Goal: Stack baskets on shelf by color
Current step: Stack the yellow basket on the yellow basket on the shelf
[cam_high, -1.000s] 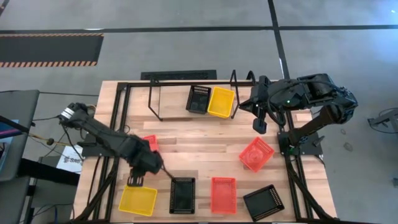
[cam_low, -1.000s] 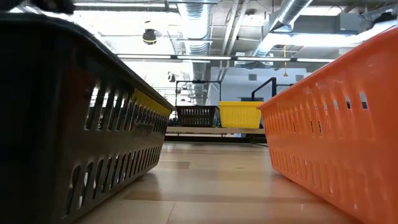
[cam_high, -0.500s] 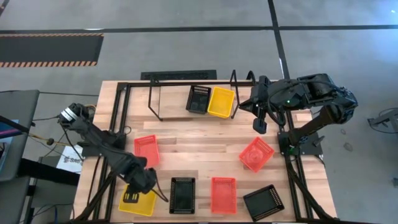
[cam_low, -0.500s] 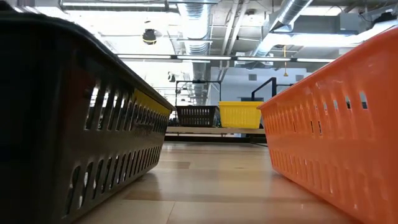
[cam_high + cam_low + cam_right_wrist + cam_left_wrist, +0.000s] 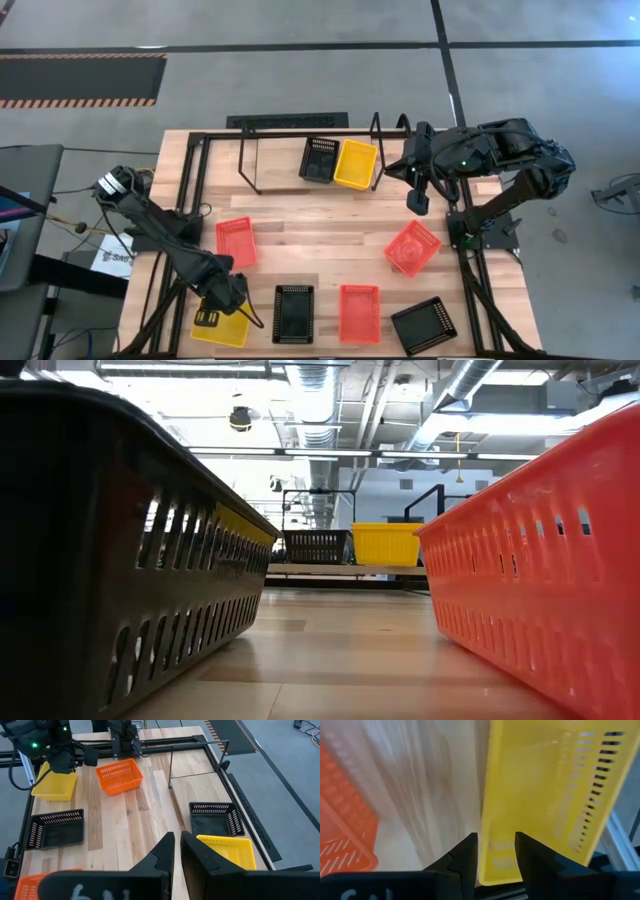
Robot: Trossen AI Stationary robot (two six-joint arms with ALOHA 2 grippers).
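My left gripper (image 5: 217, 300) (image 5: 496, 836) points down, open, over a yellow basket (image 5: 224, 328) at the table's near left. Its fingers stand on either side of that basket's far wall (image 5: 484, 845), close to a corner, without touching it. A black basket (image 5: 320, 158) and a second yellow one (image 5: 355, 164) sit side by side on the shelf (image 5: 246, 165). Two red baskets (image 5: 236, 242) (image 5: 359, 313) and a black one (image 5: 293, 313) lie flat on the wood. My right gripper (image 5: 419, 196) (image 5: 177, 842) hangs slightly open, high beside the shelf's right end.
A tilted red basket (image 5: 412, 247) and a black basket (image 5: 423, 325) lie at the right. The black frame (image 5: 190, 200) edges the tabletop close behind my left arm. Bare wood lies mid-table. The low view looks between a black basket (image 5: 120, 560) and a red one (image 5: 540, 560).
My left gripper has gone down and toward the table's near-left corner. It left the spot between the left red basket and the near yellow basket and came over the yellow basket's far wall. The red basket now shows whole. No basket has moved.
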